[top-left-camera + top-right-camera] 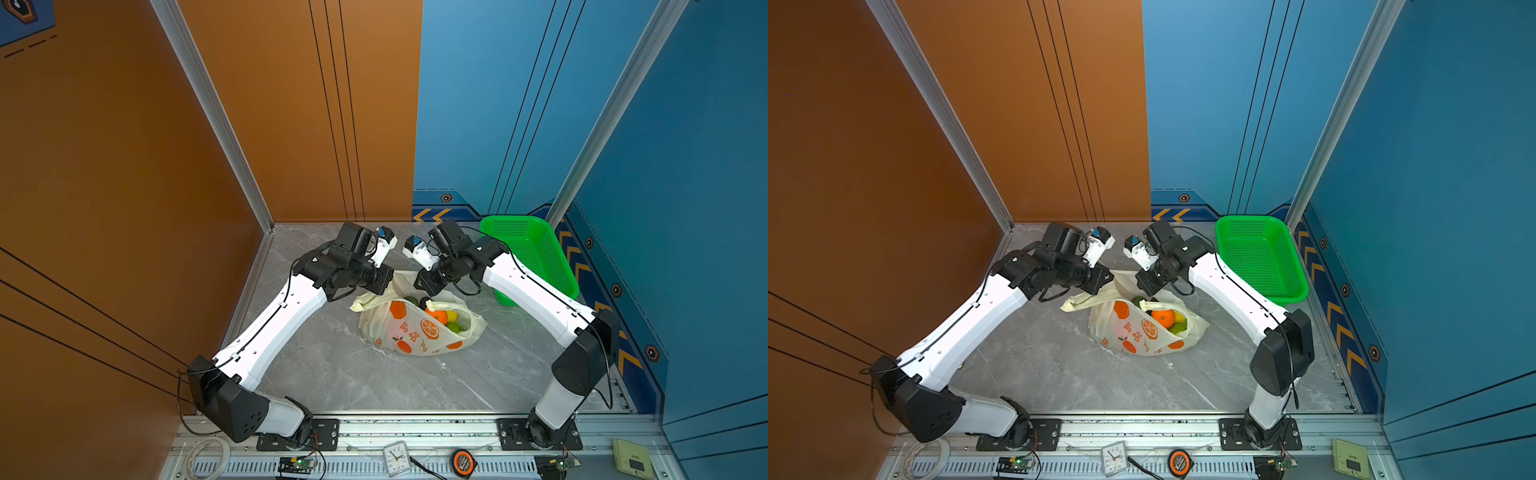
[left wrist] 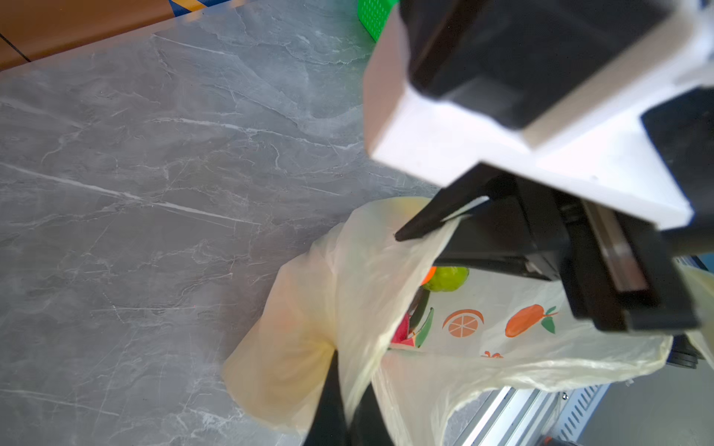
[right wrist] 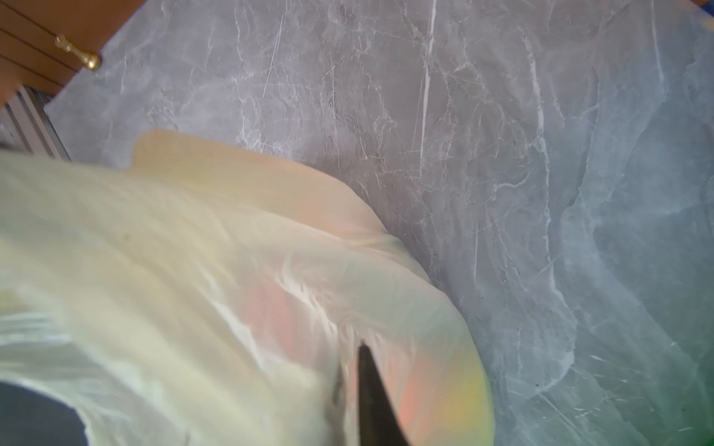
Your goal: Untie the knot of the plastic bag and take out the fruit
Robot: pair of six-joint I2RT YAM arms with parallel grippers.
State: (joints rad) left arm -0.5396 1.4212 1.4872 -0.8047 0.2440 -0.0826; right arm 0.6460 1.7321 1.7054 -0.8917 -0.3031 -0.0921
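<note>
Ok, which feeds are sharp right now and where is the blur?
Both top views: sharp, evenly lit, the fruit readable inside the plastic bag. Left wrist view: the marble table is crisp, the right arm's casing up close is out of focus. Right wrist view: the bag is a smeared blur with washed-out colour patches; only the table is sharp.

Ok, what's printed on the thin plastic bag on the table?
Orange citrus slices and small oranges on the pale cream plastic bag, clearest in a top view.
</note>
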